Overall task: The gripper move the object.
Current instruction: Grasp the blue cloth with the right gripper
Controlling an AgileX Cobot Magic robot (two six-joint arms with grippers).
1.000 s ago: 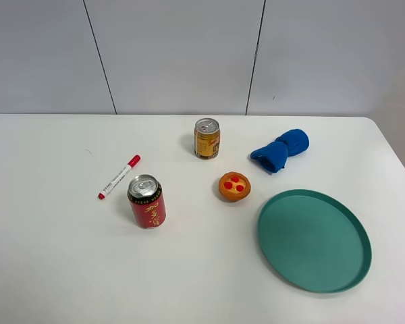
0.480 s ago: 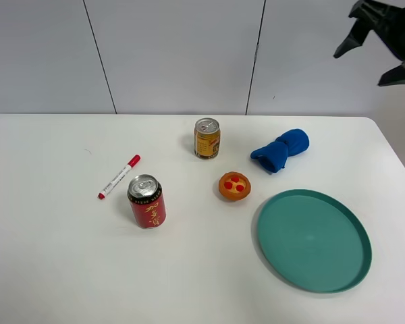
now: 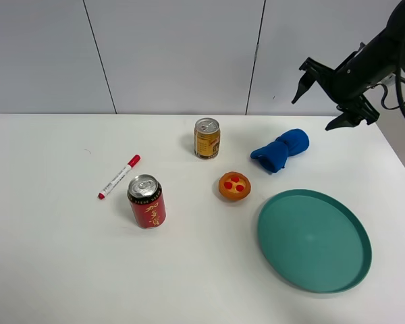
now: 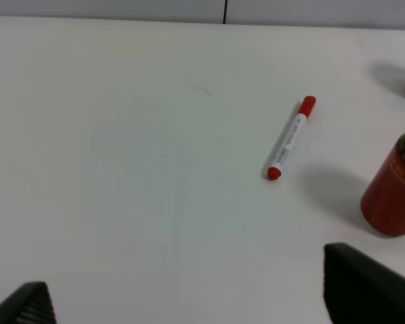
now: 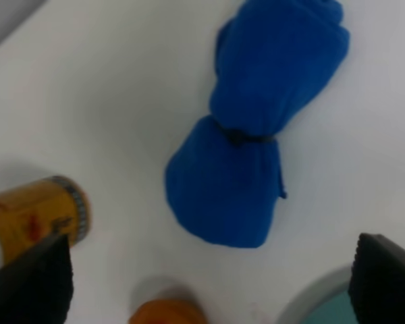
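The blue cloth bundle (image 3: 281, 150), pinched in the middle, lies on the white table (image 3: 47, 256) at the back right. In the right wrist view the cloth (image 5: 256, 135) lies between the two fingers, below them. My right gripper (image 3: 310, 115) hangs open in the air above and slightly behind the cloth, not touching it. It also shows in the right wrist view (image 5: 206, 283), jaws wide apart. My left gripper (image 4: 189, 307) is open and empty over bare table; it is out of the exterior high view.
A gold can (image 3: 207, 138) stands left of the cloth. An orange round object (image 3: 234, 185) lies in front of it. A teal plate (image 3: 314, 239) lies at the front right. A red can (image 3: 146, 201) and a red-capped marker (image 3: 119, 176) are on the left.
My right arm has come into view from the upper right and moved down and left to hover over the blue cloth. Nothing on the table has moved.
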